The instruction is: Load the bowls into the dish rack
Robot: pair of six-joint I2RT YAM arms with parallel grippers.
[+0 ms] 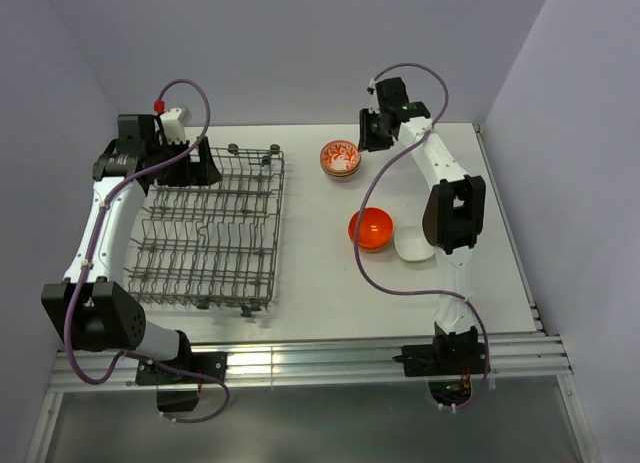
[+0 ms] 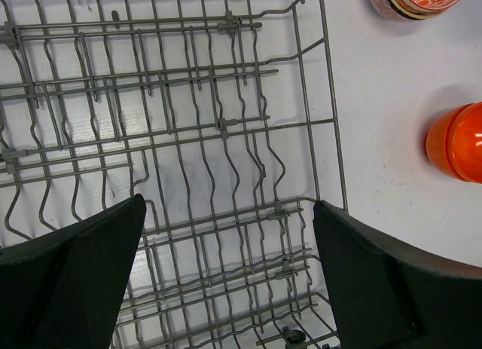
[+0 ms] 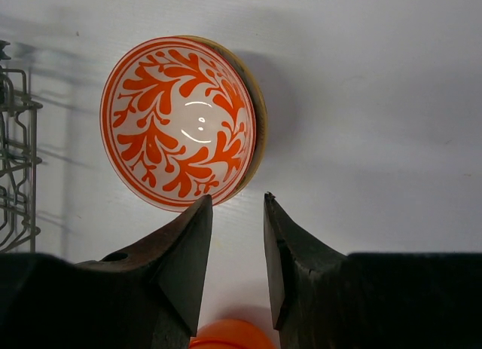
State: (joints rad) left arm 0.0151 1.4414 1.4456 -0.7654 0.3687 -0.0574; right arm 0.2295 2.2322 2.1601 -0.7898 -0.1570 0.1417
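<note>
The dish rack (image 1: pixel 210 228) lies on the left half of the table, and no bowl shows in it. My left gripper (image 1: pixel 205 168) hovers over its far end, jaws wide open and holding nothing (image 2: pixel 227 206). A bowl with a red-orange leaf pattern (image 1: pixel 340 160) sits right of the rack, with a second rim showing under it (image 3: pixel 258 130). My right gripper (image 3: pixel 237 198) hangs just off that bowl's near rim. Its jaws are narrowly open and hold nothing. A glossy orange bowl (image 1: pixel 371 229) and a white bowl (image 1: pixel 414 246) sit nearer, by the right arm.
The rack's right wall (image 2: pixel 331 123) stands between my left gripper and the patterned bowl (image 2: pixel 418 1) and orange bowl (image 2: pixel 459 142). In the right wrist view the rack's corner (image 3: pixel 15 160) shows at the left edge and the orange bowl (image 3: pixel 230 335) below the fingers.
</note>
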